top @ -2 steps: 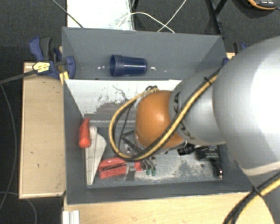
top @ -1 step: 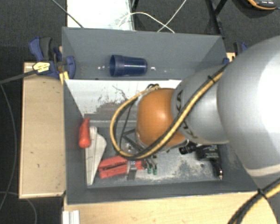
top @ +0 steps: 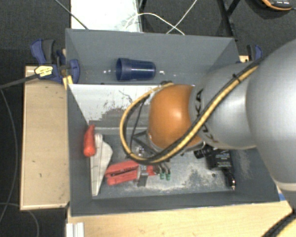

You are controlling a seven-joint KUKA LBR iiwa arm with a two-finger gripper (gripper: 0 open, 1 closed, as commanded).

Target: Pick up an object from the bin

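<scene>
Low in the grey metal bin [top: 222, 53], under the orange dome-shaped wrist cover [top: 170, 115]: the end effector [top: 150, 165], mostly hidden by that cover and by a looped yellow-and-black cable [top: 130, 117]. Cannot tell how far open, nor whether holding anything. Just below and left of the cover, close beside the end effector: a red flat plastic hand tool with dark trim [top: 121, 174], lying flat on the bin floor. Nearest to the end effector, so likely the one to go for. Probably light and stiff, with a hard shell and smooth, somewhat slippery faces; unlikely to break under a squeeze. Best taken across the narrow width near mid-length, for balance. Little edge to get under while flat, so apt to skid along the metal. Left of the cover: a red rounded handle, that of a trowel with a whitish pointed blade, flat and stiff by the look. Below the cover, by the tool's right end: small green bits [top: 163, 175]. Lower right of the cover: a black blocky object [top: 220, 161]. Above and left of the cover, on the back slope: a dark blue plastic cup [top: 134, 68] on its side. No brand, label or writing readable on any of these.
</scene>
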